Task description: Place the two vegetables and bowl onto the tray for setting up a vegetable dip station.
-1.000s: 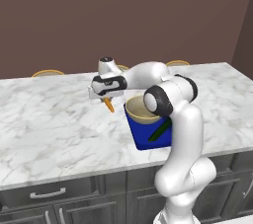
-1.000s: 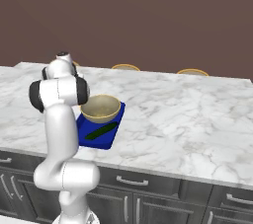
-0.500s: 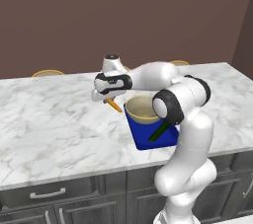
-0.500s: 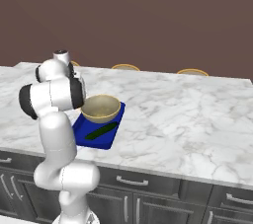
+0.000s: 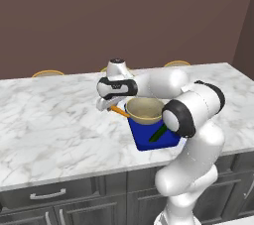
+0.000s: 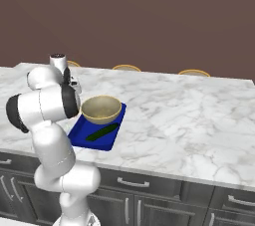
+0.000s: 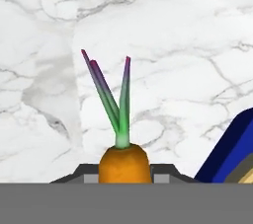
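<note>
Your end effector is pinching the carrot just off the tray's left edge beside the bowl, on its way to join the bowl and cucumber already on the tray.

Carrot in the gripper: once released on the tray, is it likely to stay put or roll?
The carrot looks round and tapered, so it would probably roll in an arc. The tray has a low raised rim that should stop it. The bowl and cucumber leave little room.
</note>
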Controlling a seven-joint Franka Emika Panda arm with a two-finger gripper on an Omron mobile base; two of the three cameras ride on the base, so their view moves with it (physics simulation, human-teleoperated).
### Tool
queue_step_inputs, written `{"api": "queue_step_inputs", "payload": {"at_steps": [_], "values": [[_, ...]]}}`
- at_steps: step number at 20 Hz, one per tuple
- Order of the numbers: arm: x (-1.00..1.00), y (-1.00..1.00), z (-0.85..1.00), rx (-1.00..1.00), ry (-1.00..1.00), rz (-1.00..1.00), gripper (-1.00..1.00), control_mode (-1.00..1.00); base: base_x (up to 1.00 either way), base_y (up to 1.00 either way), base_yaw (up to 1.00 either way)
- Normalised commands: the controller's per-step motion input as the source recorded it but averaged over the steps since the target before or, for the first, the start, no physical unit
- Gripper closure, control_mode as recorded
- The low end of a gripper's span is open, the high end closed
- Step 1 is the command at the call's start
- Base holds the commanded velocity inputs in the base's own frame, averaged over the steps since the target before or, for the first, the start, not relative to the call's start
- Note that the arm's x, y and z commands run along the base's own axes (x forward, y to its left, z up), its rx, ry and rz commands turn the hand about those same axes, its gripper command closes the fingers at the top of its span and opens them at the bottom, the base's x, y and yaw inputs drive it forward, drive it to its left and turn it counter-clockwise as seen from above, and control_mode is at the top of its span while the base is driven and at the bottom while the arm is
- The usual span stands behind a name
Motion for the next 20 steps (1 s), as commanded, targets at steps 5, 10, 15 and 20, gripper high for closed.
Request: {"api": "queue_step_inputs", "payload": {"at_steps": [5, 10, 15, 20], "values": [[-0.56, -0.38, 0.02, 0.0, 0.0, 0.15, 1.0, -1.0, 0.0, 0.0, 0.0], [-0.48, -0.53, 0.0, -0.01, 0.0, 0.13, 1.0, -1.0, 0.0, 0.0, 0.0], [-0.48, -0.43, 0.0, -0.02, 0.0, 0.12, 1.0, -1.0, 0.0, 0.0, 0.0], [-0.37, -0.41, 0.0, -0.02, -0.02, 0.13, 1.0, -1.0, 0.0, 0.0, 0.0]]}}
